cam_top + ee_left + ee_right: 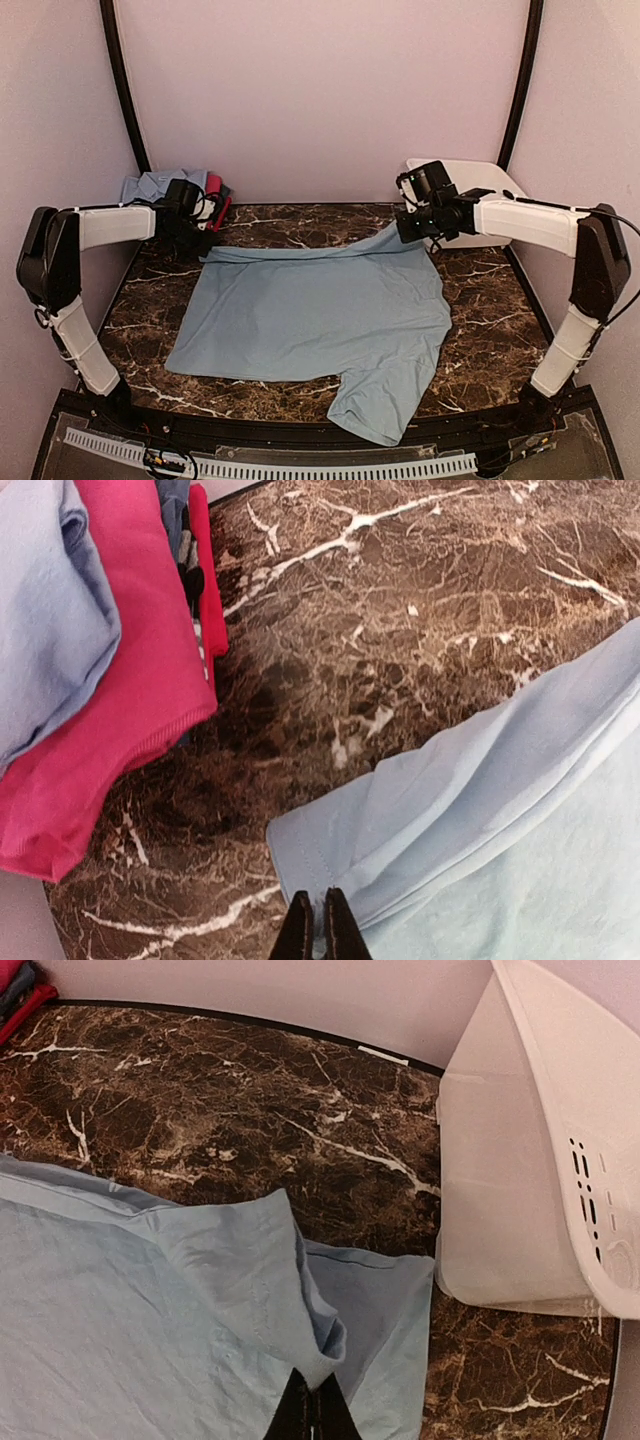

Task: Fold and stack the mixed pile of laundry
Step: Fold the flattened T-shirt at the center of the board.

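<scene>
Pinched shut, the left gripper (318, 902) and right gripper (313, 1386) each hold one end of the far edge of the pale blue tee (310, 310), which lies spread over the middle of the table (480, 300) and, likely limp and light, is best taken by its corners.

Table (140, 320): dark brown marble pattern, white veining, black trim along the edges. White plastic tub (468, 176): at far right corner of table, close against pale back wall (320, 90); slotted side seen in right wrist view. Black upright poles (122, 85): both back corners.
</scene>
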